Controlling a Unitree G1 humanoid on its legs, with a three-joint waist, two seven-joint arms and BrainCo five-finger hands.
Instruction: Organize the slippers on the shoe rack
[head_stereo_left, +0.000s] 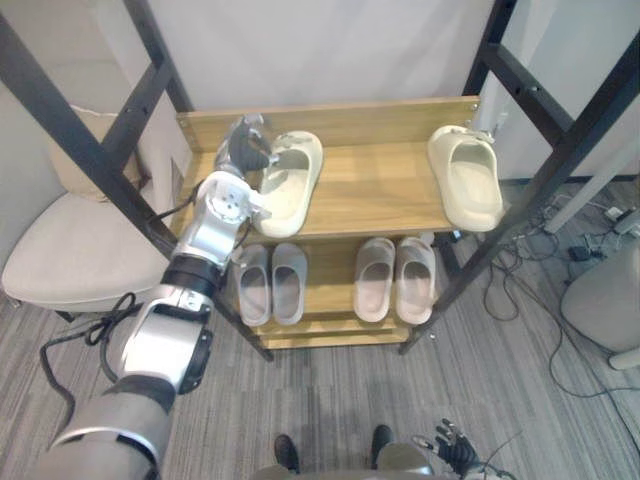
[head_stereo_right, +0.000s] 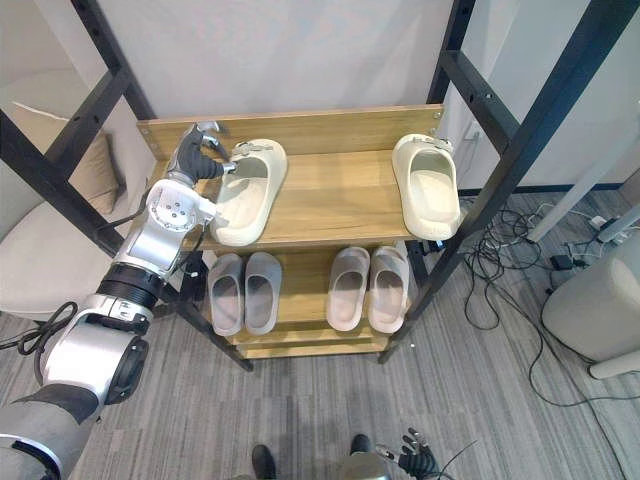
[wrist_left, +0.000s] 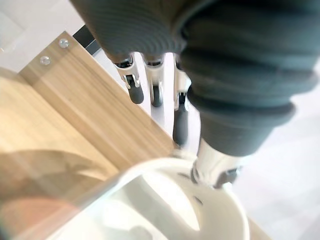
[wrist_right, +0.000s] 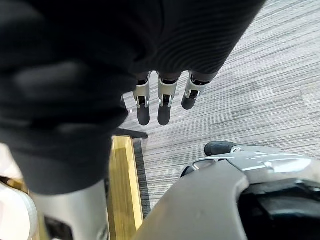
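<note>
A wooden shoe rack (head_stereo_left: 380, 190) stands before me. On its top shelf a cream slipper (head_stereo_left: 292, 185) lies at the left, angled, and its mate (head_stereo_left: 467, 180) lies at the right end. My left hand (head_stereo_left: 245, 150) is at the left slipper's far end. In the left wrist view its thumb (wrist_left: 215, 167) hooks inside the slipper's rim (wrist_left: 165, 175) while the fingers (wrist_left: 156, 87) hang outside it, spread open. My right hand (head_stereo_left: 450, 445) hangs low over the carpet, and its fingers (wrist_right: 160, 102) are straight and hold nothing.
The lower shelf holds a grey pair (head_stereo_left: 272, 283) and a beige pair (head_stereo_left: 395, 280) side by side. A cushioned chair (head_stereo_left: 70, 250) stands left of the rack. Black frame bars (head_stereo_left: 560, 160) cross both sides. Cables (head_stereo_left: 540, 290) and a pale bin (head_stereo_left: 605, 295) lie on the right.
</note>
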